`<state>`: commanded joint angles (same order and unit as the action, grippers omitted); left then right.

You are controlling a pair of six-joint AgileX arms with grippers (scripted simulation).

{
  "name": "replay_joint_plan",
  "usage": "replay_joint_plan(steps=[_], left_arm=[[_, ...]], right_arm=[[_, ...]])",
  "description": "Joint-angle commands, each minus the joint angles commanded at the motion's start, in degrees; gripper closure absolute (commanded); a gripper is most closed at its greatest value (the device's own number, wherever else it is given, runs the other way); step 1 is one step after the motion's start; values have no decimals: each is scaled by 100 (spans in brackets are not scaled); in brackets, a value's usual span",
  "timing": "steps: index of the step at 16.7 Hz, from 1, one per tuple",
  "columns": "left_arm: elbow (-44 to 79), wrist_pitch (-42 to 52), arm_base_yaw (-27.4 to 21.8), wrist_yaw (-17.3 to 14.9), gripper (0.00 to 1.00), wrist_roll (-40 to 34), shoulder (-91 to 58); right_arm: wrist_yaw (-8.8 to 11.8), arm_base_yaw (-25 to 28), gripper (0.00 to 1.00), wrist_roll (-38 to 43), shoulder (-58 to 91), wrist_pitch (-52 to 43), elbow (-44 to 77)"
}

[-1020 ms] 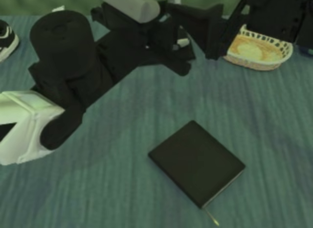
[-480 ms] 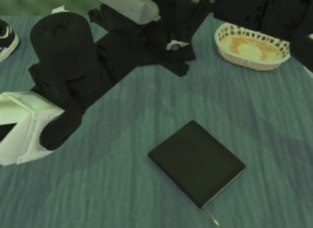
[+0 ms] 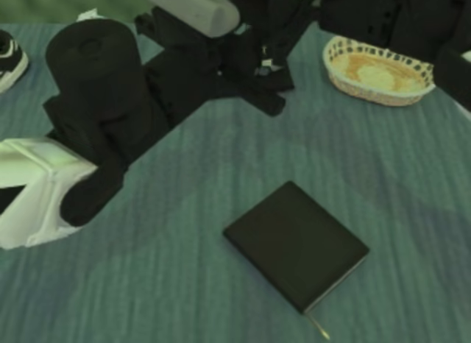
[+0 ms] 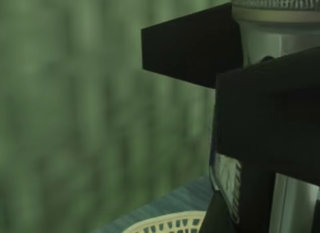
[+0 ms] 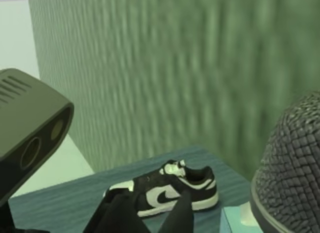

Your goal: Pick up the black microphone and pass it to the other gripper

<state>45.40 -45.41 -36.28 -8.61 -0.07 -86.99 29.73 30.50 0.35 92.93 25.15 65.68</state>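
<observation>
Near tabletop's far edge: black microphone (image 4: 272, 23) upright between left gripper (image 3: 261, 78) and right gripper (image 3: 283, 26); grip states indeterminate.

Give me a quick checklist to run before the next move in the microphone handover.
1. Black microphone off the table: ok, its mesh head shows close in both wrist views.
2. Left gripper and right gripper together at the far middle: ok.
3. Which gripper grips the microphone: cannot tell.
4. Notebook clear of the handover: ok, it lies flat nearer the front.
5. Basket clear: ok, far right, apart from the microphone.
</observation>
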Motion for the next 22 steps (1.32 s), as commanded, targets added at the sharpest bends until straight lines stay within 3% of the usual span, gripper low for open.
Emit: replay_joint_plan(steps=[5, 14, 22], left_arm=[[0, 0, 0, 0, 100, 0, 0], [0, 0, 0, 0, 100, 0, 0], [0, 0, 0, 0, 40, 0, 0]], right_arm=[[0, 0, 98, 0, 0, 0, 0], [0, 0, 100, 0, 0, 0, 0], [0, 0, 100, 0, 0, 0, 0]])
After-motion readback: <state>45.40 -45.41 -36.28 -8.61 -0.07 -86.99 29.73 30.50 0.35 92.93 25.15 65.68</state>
